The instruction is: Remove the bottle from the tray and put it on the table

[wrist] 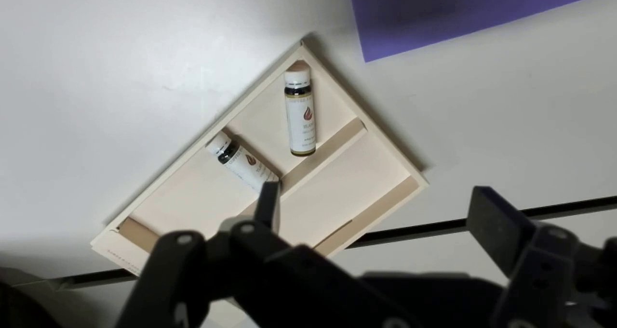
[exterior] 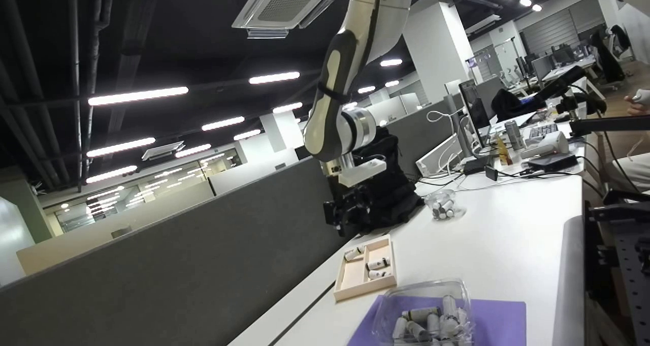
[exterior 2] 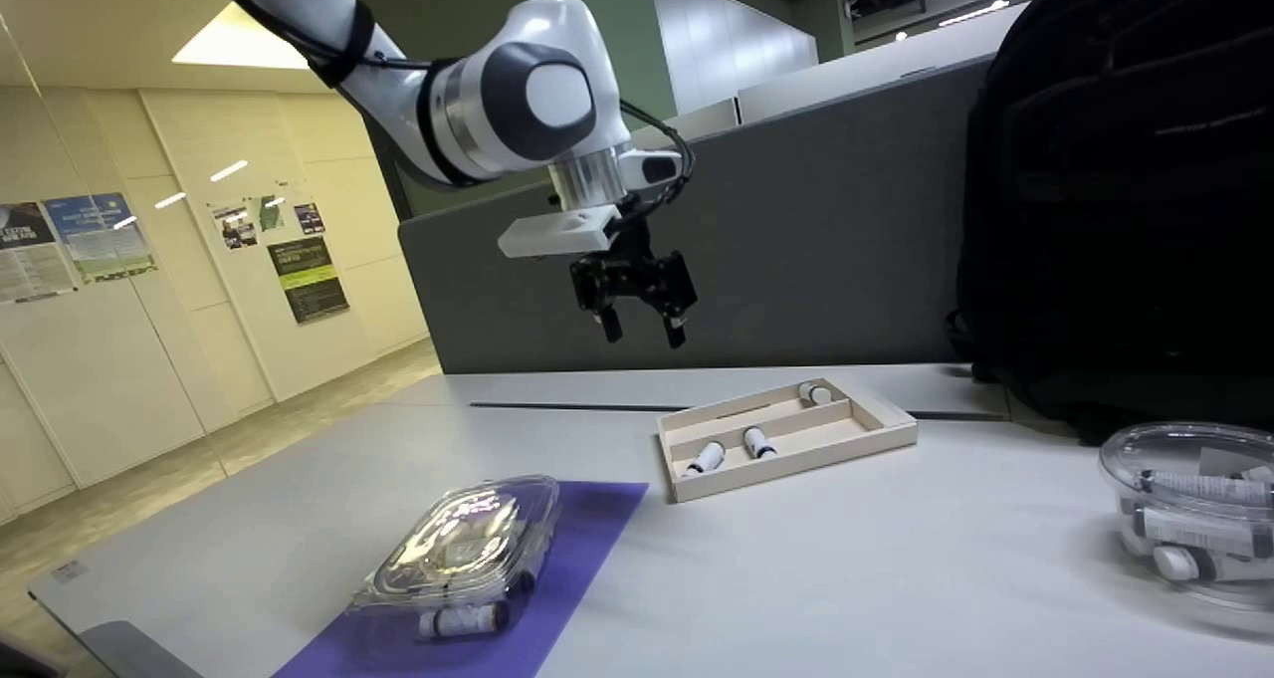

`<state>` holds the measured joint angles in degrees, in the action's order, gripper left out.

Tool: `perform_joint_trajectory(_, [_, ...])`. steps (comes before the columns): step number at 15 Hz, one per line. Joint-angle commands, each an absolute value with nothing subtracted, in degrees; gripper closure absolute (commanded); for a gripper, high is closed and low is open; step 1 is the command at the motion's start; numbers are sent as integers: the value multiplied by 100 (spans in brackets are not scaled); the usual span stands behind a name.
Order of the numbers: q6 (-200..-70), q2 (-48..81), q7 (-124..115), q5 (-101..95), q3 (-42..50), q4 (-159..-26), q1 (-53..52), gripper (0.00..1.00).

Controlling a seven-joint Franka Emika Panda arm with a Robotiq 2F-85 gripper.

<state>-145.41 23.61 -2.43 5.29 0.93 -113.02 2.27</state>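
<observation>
Three bottles lie on their sides in the tray. My tool hangs over the surface, spread wide, empty. I judge each light, hard, smooth, liable to roll; I'd pinch one across its labelled waist, square to its length.

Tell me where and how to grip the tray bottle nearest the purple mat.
I'd grip that bottle at mid-body, coming straight down from above and closing the end effector across its long sides. It lies on its side, and its cap points into a corner of the tray, where space looks tight; the body likely leaves more room.
</observation>
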Motion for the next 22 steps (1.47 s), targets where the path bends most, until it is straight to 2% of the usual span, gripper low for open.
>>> perform_joint_trajectory(1, [-14104,3110,-103,183,179,-10374,195,0])
perform_joint_trajectory(6, [-13561,3714,488,-104,120,-9741,294,0])
perform_joint_trajectory(22, [-13634,4820,741,-51,53,-9006,368,0])
